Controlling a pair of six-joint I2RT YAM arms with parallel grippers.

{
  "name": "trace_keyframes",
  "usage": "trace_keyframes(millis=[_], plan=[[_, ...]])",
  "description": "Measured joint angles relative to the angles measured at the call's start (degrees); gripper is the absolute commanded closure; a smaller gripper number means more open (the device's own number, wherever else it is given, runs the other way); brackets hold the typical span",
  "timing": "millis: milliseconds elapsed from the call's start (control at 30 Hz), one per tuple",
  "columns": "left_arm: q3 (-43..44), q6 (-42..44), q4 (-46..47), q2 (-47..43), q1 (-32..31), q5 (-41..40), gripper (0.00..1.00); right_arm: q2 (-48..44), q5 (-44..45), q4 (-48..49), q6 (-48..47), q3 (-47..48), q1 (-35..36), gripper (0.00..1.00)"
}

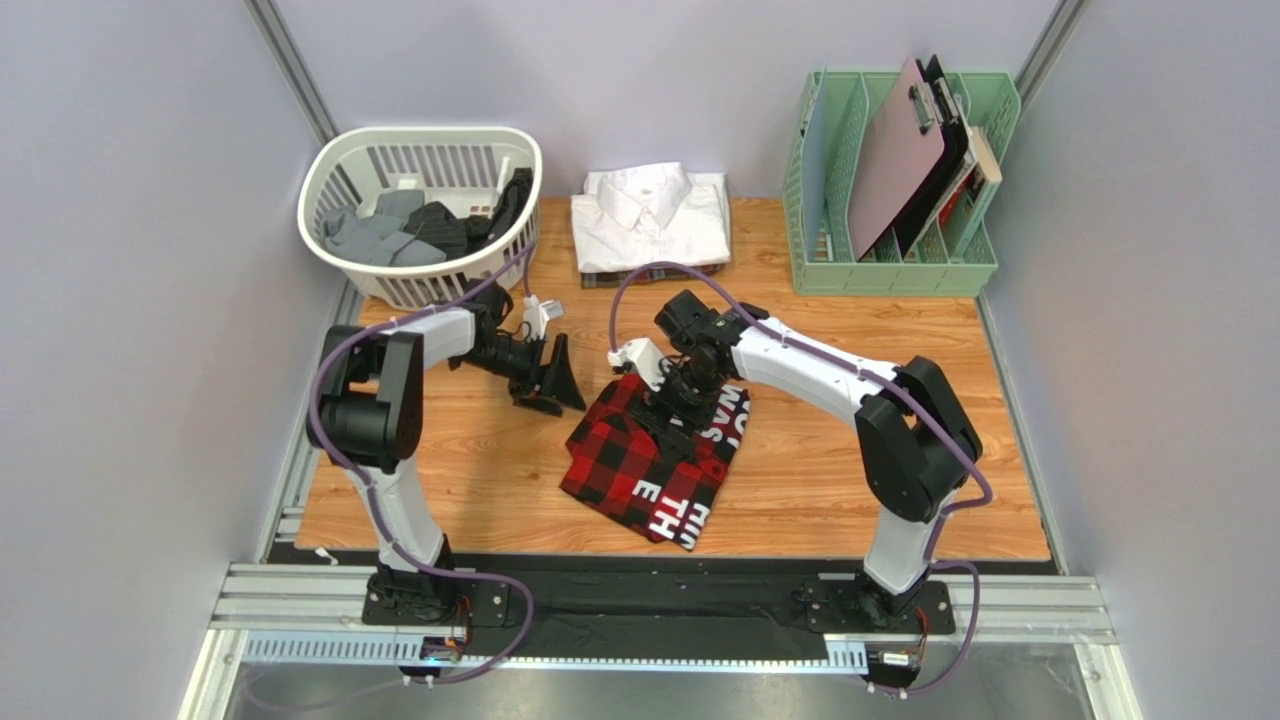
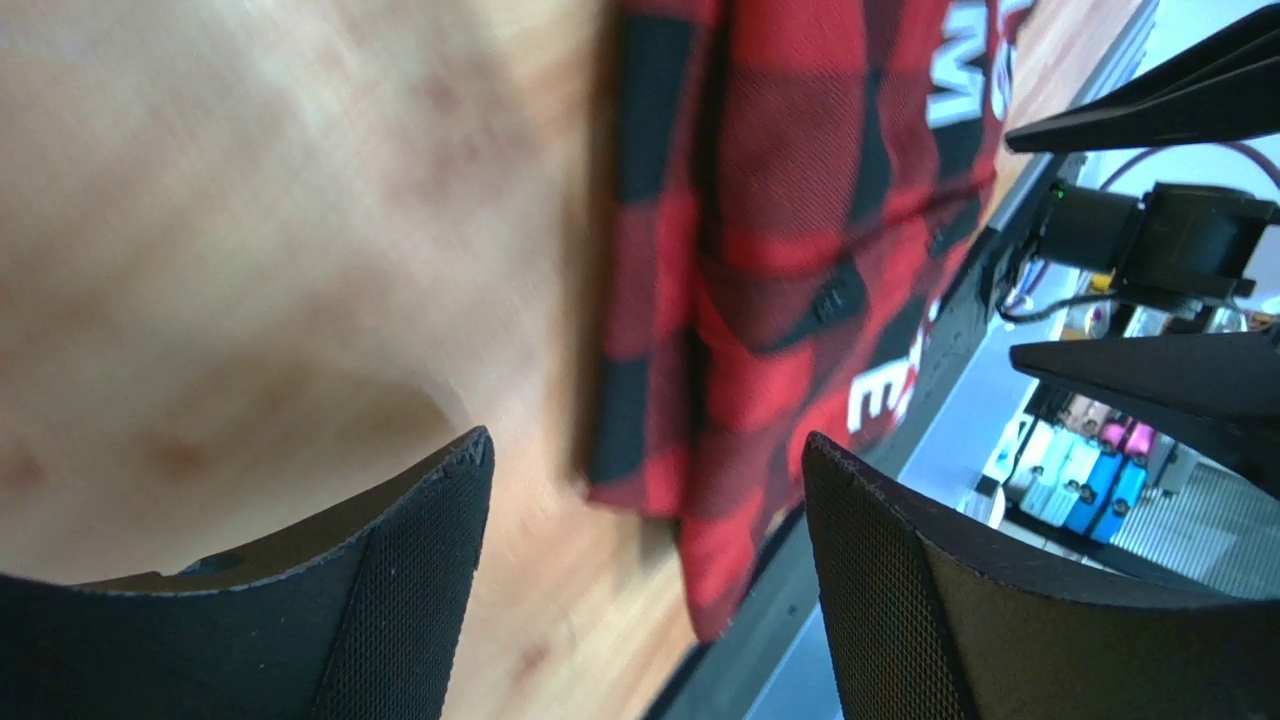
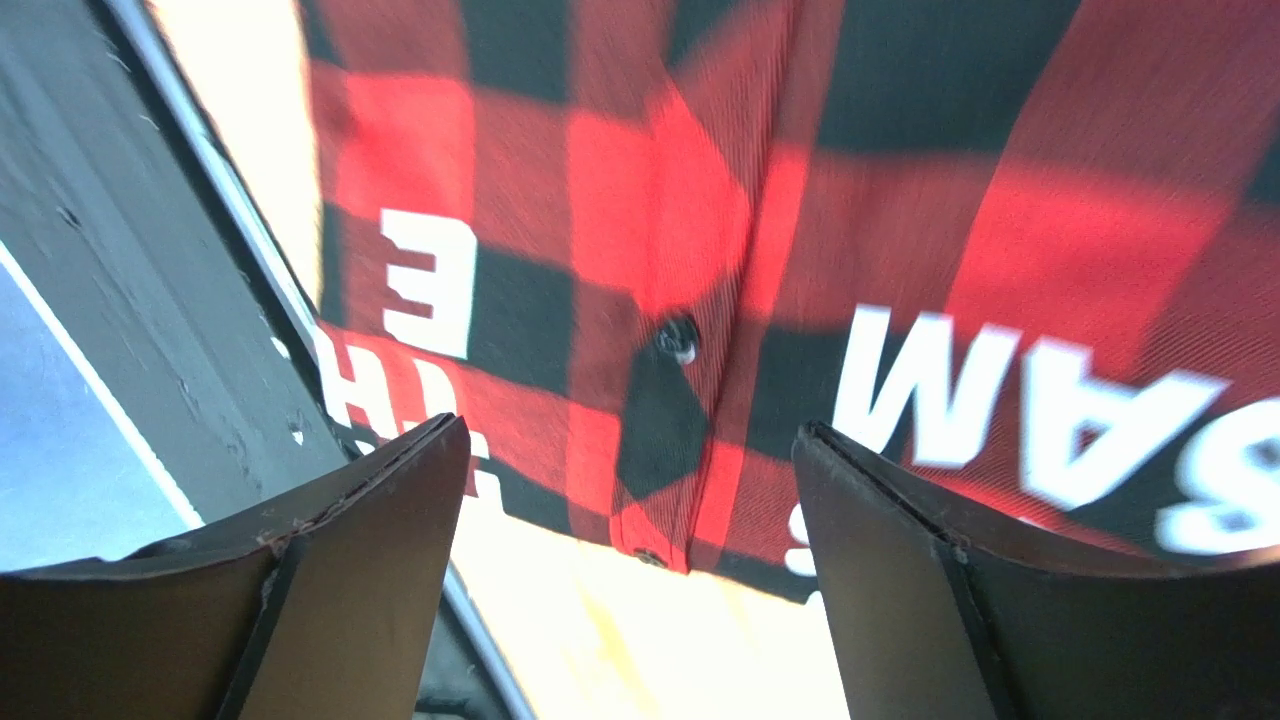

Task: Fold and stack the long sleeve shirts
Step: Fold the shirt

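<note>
The red-and-black checked long sleeve shirt (image 1: 654, 458) lies folded on the wooden table, white letters showing on it. My left gripper (image 1: 550, 378) hangs open just left of the shirt's upper left corner. In the left wrist view, wood and the shirt's (image 2: 781, 225) edge show between the left gripper's (image 2: 646, 495) fingers. My right gripper (image 1: 670, 393) hovers open over the shirt's top part. In the right wrist view its jaws (image 3: 631, 480) stand apart above the checked cloth (image 3: 721, 195) and hold nothing. A plain white shirt (image 1: 654, 218) lies folded at the back, a dark edge showing under it.
A white laundry basket (image 1: 323, 165) with dark clothes stands at the back left, close behind the left arm. A green file rack (image 1: 894, 263) with clipboards stands at the back right. Bare wood (image 1: 902, 450) lies to the right of the checked shirt.
</note>
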Motion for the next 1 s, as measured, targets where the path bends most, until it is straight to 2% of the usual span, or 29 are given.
trace_keyframes(millis=[133,300,500,733,833,1000], plan=[[4.26,1.7,-0.7,5.79,-0.83,1.9,0.21,2.64,-0.07,-0.94,1.73,-2.97,-3.13,0.17],[6.51,1.6,-0.98,8.87,-3.74,4.83,0.21,6.88,-1.9,-0.59,3.78,-2.05,-6.29,0.18],[8.7,-0.94,-1.07,12.96,-5.2,9.68,0.25,7.39,-2.36,-1.05,4.22,-1.36,-6.78,0.18],[9.27,-1.75,-1.33,14.49,-6.25,11.04,0.29,7.78,-2.38,-1.4,4.26,-0.94,-6.84,0.18],[9.27,-2.03,-1.22,14.67,-8.15,11.15,0.34,7.8,-2.45,-1.44,4.39,-0.87,-6.88,0.18],[8.98,-3.13,0.11,14.88,-9.6,10.36,0.52,7.82,-2.56,-1.49,4.46,-0.85,-6.99,0.18]])
